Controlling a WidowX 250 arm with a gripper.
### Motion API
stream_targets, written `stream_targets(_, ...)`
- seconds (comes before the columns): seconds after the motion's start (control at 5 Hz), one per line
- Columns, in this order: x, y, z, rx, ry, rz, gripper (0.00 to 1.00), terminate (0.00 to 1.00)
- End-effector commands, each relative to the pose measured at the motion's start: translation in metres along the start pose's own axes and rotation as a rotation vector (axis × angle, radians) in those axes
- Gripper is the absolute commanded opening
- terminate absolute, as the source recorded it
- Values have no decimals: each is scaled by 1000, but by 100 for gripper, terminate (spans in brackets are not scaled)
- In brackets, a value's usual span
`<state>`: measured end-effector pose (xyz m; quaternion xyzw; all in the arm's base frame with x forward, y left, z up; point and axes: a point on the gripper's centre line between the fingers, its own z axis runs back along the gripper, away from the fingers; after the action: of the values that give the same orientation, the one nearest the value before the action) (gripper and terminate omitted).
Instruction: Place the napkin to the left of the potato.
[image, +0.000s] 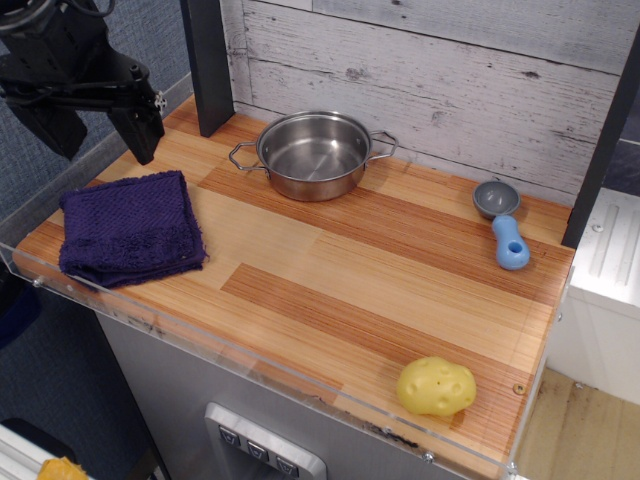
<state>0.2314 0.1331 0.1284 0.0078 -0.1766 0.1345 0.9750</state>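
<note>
Napkin (131, 228) lies at the counter's (330, 270) far left, potato (436, 386) near the front right corner, pot (313, 154) and scoop (502, 222) behind; gripper (100, 125) hovers above the napkin, its jaws' state unclear.

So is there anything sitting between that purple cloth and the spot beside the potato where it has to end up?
Nothing visible. The napkin lies far left, the potato at the front right, with bare wood between. The pot and blue scoop sit further back, off that path.
</note>
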Motion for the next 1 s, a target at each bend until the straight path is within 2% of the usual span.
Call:
stream_targets(0.0,0,0,0,0,0,0,100,0)
stream_targets(0.4,10,21,-36,8,43,-36,100,0)
stream_targets(0.8,9,41,-66,61,83,-35,100,0)
